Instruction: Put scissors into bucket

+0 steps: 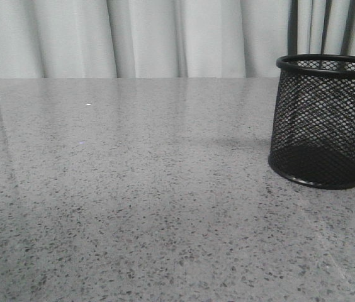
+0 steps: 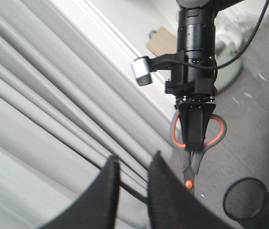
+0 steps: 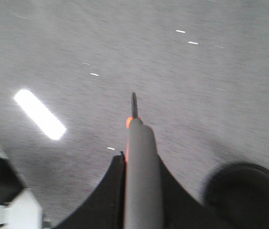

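Scissors clamped in right hand, blades pointing down above bucket; left hand narrow, empty.

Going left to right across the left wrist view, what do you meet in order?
Pleated grey curtain → left gripper, empty → scissors gripped by the right gripper → black mesh bucket on the speckled table.
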Tool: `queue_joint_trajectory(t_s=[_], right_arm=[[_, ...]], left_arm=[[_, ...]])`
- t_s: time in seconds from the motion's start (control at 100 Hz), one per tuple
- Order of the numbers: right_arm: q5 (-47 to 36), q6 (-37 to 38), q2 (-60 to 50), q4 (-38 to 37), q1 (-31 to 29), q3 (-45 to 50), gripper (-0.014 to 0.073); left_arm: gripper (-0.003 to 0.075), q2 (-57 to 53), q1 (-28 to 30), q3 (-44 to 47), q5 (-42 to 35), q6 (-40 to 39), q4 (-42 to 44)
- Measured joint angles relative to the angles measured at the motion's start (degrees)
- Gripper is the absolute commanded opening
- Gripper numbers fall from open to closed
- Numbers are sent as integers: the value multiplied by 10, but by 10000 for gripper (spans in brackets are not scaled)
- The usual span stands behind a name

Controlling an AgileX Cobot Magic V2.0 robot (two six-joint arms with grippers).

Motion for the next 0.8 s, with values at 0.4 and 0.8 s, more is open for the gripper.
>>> queue_joint_trajectory(t_s=[0.4, 0.8], right_arm=[[28, 121, -74, -219, -3, 5, -60], [31, 126, -64, -219, -3, 114, -60]], left_arm=[[-20, -34, 0, 13, 43, -9, 10], [-20, -42, 0, 28, 46, -10, 13]])
